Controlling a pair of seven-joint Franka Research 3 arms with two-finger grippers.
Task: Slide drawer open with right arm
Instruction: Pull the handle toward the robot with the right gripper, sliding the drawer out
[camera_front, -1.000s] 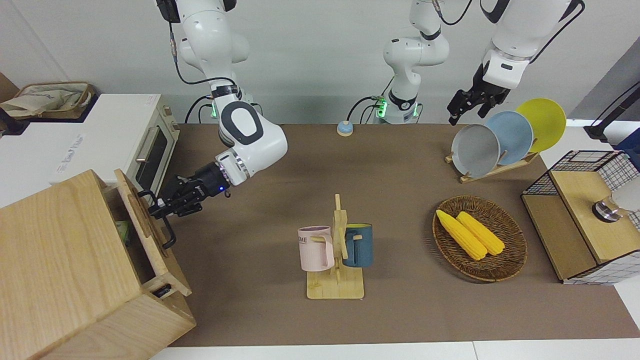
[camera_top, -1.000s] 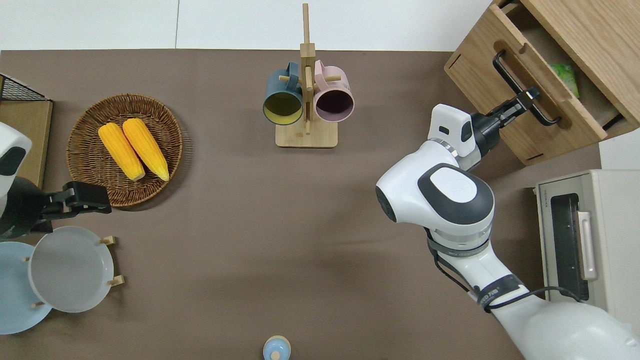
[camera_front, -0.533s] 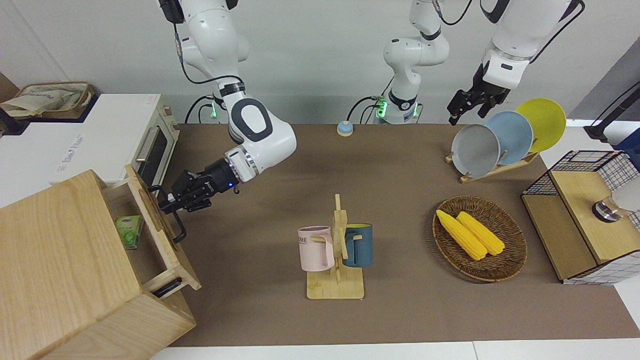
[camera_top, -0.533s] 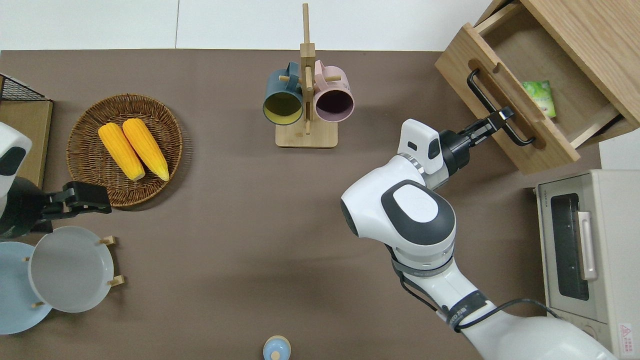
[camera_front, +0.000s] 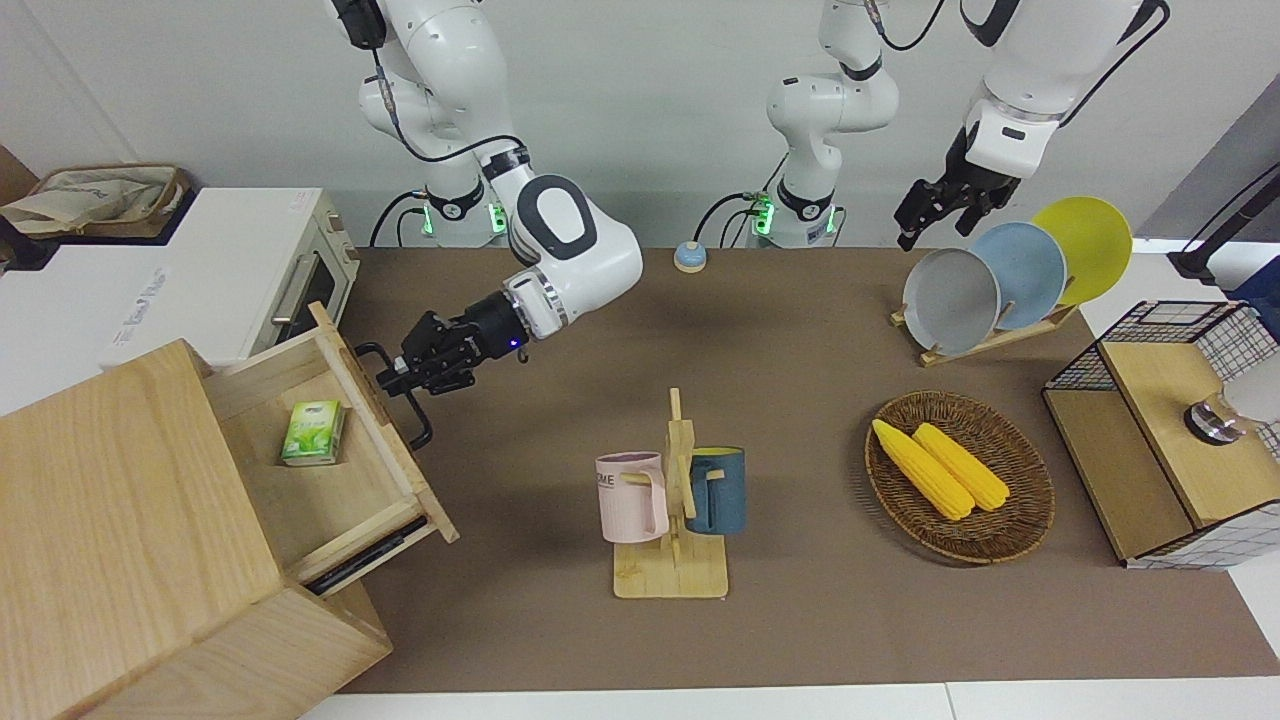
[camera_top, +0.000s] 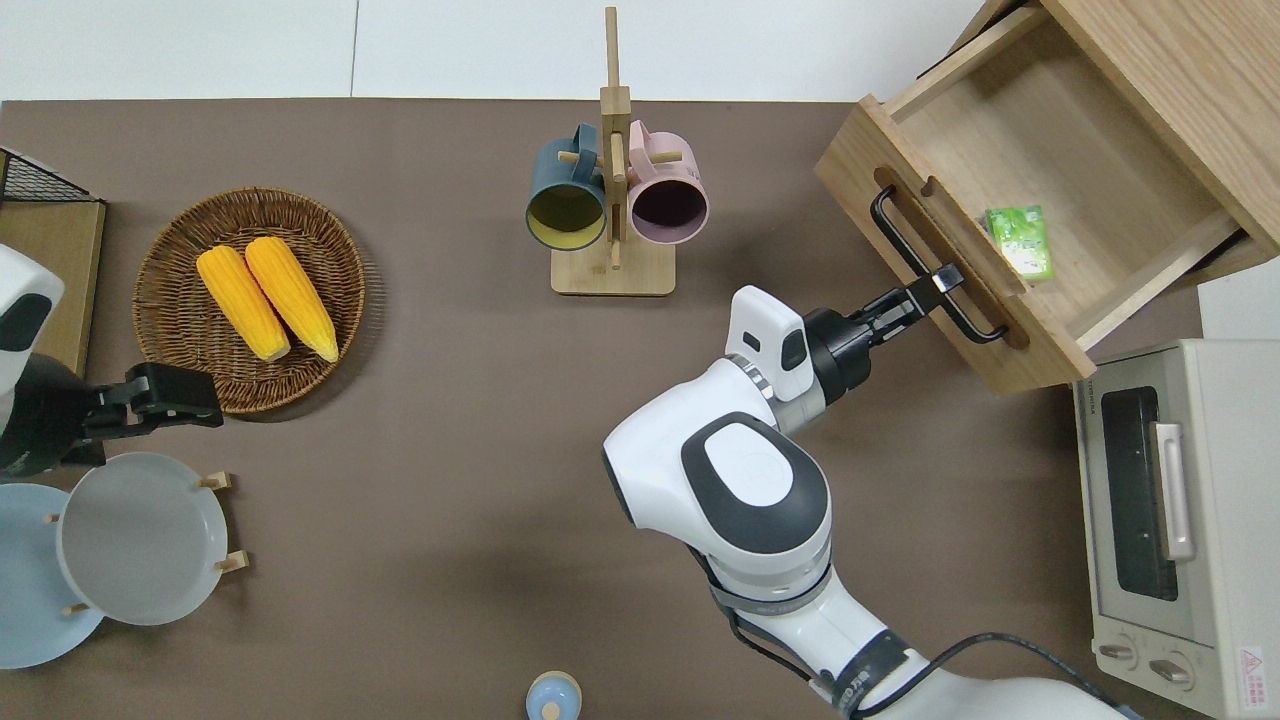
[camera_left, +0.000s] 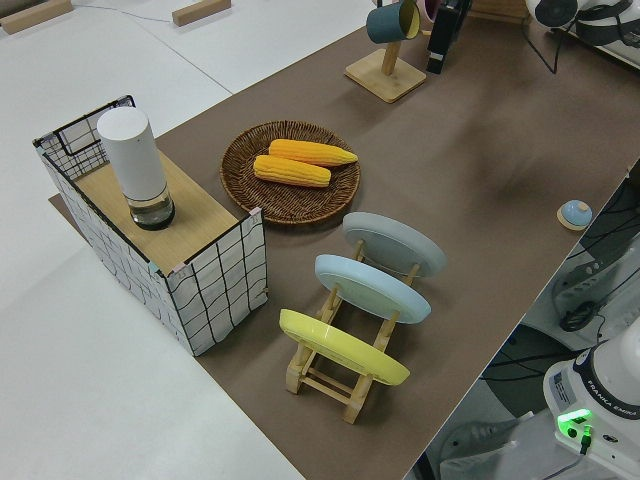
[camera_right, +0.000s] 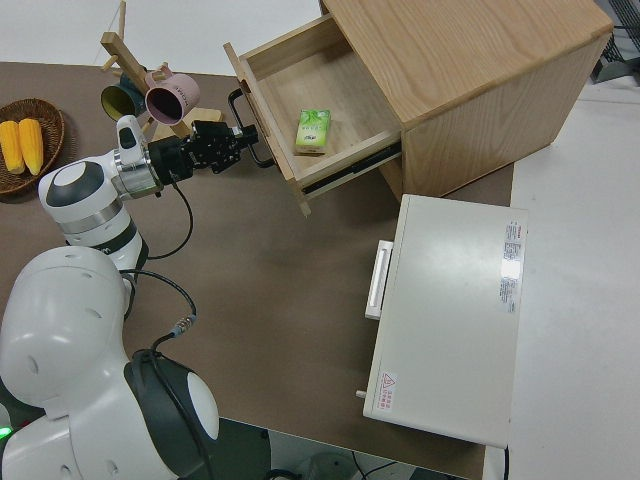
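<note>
- Right gripper (camera_top: 940, 288): closed on the black bar handle (camera_top: 925, 262) of the drawer (camera_top: 1060, 170), gripping near the handle's middle.
- Drawer: drawn well out of the pale wooden box (camera_front: 110, 520) at the right arm's end of the table; a small green packet (camera_top: 1020, 240) lies inside.
- Governing relation: the handle's long axis runs across the line of pull (roughly square to the gripper's reach); the drawer lies from the gripper toward the box, so any remaining pull runs away from the box, toward the table's middle.
- Left arm: parked.
- Judgement: the opening is still under way.
</note>
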